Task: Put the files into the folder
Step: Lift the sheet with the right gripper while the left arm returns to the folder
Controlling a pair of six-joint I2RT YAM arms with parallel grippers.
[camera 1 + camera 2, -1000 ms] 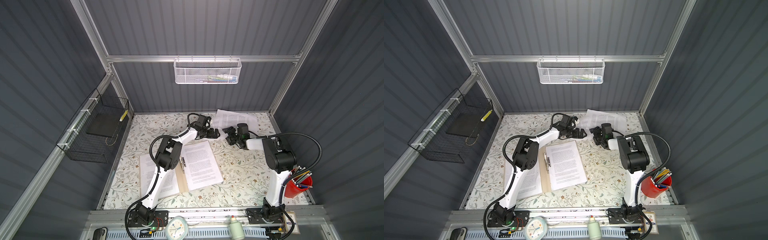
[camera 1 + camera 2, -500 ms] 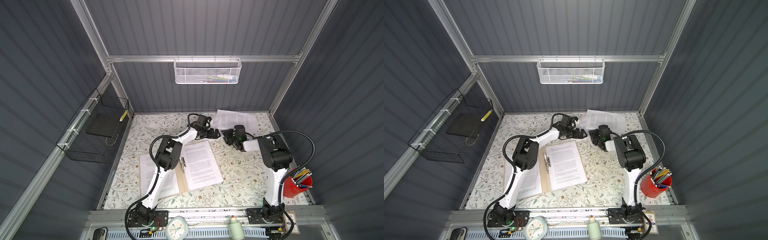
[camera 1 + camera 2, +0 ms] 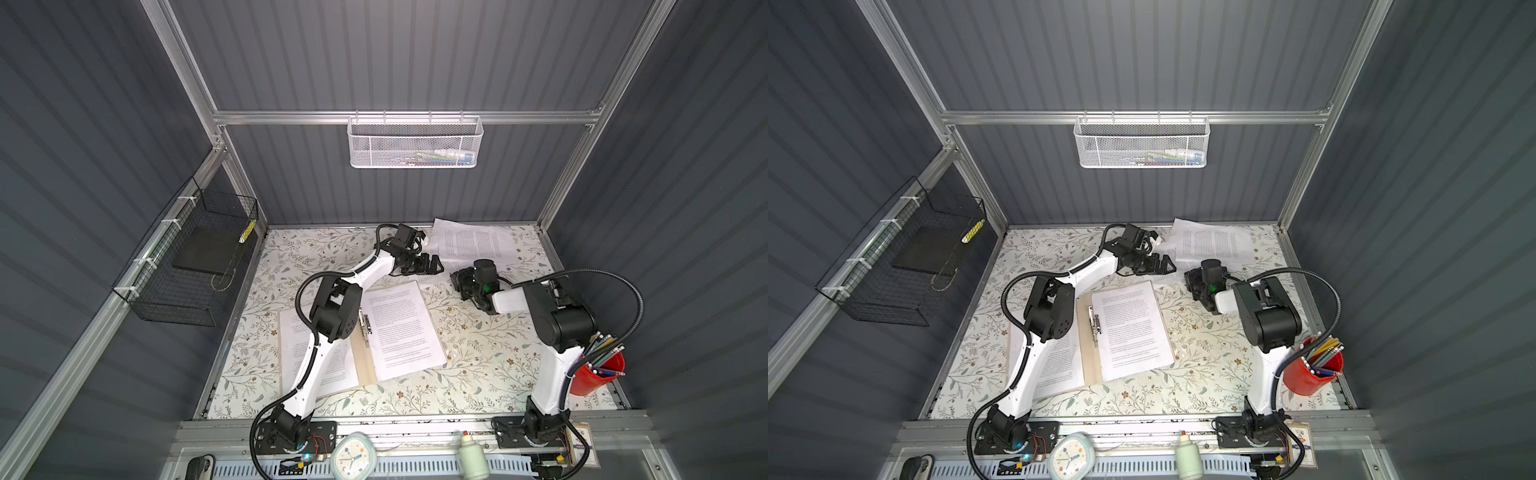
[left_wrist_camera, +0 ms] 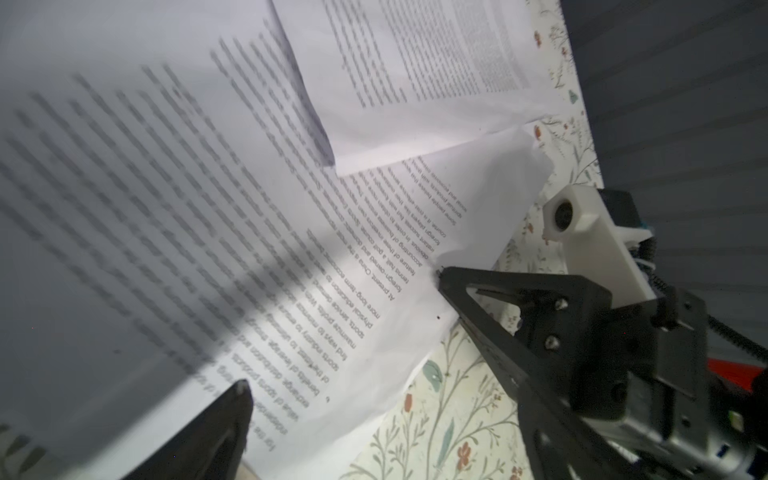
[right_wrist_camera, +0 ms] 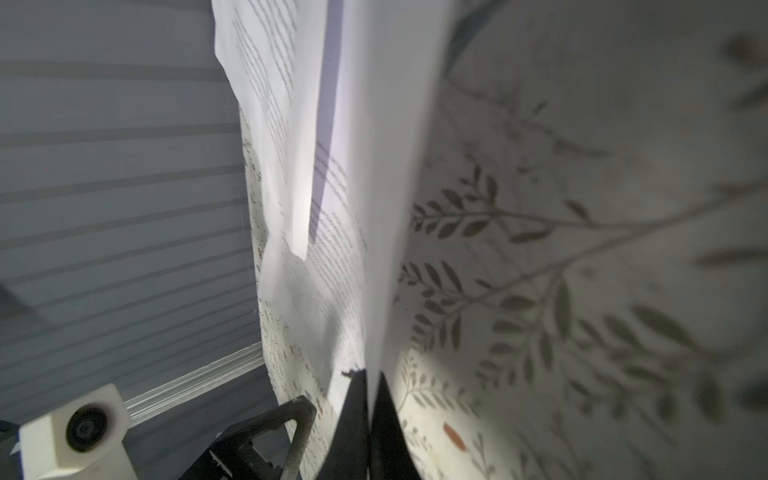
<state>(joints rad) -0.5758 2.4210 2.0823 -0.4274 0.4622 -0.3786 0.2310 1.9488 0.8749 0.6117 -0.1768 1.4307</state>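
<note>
**Top views.** An open kraft folder point(image 3: 365, 365) point(image 3: 1091, 361) lies flat on the floral worktop point(image 3: 478, 365), with a metal clip point(image 3: 366, 326) along its spine. One printed sheet point(image 3: 401, 328) point(image 3: 1129, 328) covers its right half. Another sheet point(image 3: 322, 368) lies left of the spine, partly under the left arm. Two loose sheets lie overlapping at the far right of the worktop, outside the folder: an upper sheet point(image 3: 473, 243) point(image 3: 1212, 243) and a lower sheet point(image 3: 436, 250) beneath it. The left pincer point(image 3: 435, 264) point(image 3: 1165, 264) sits at their near edge, jaws apart, gripping nothing. The right pincer point(image 3: 456, 277) point(image 3: 1189, 279) faces it closely, jaws together. A red pencil cup point(image 3: 598, 374) stands at the near right corner.

**Left wrist view.** The lower sheet point(image 4: 208, 208) fills most of the frame, and the upper sheet point(image 4: 415, 75) overlaps it. The right pincer point(image 4: 446, 278) is clamped on the lower sheet's edge. One finger point(image 4: 220, 428) of the left pincer shows above the paper; whether it touches cannot be told.

**Right wrist view.** The right pincer point(image 5: 370, 376) is pressed together on the lower sheet point(image 5: 395, 187), which rises edge-on from its tips. A finger point(image 5: 291, 415) of the left pincer stands just beside it.
</note>
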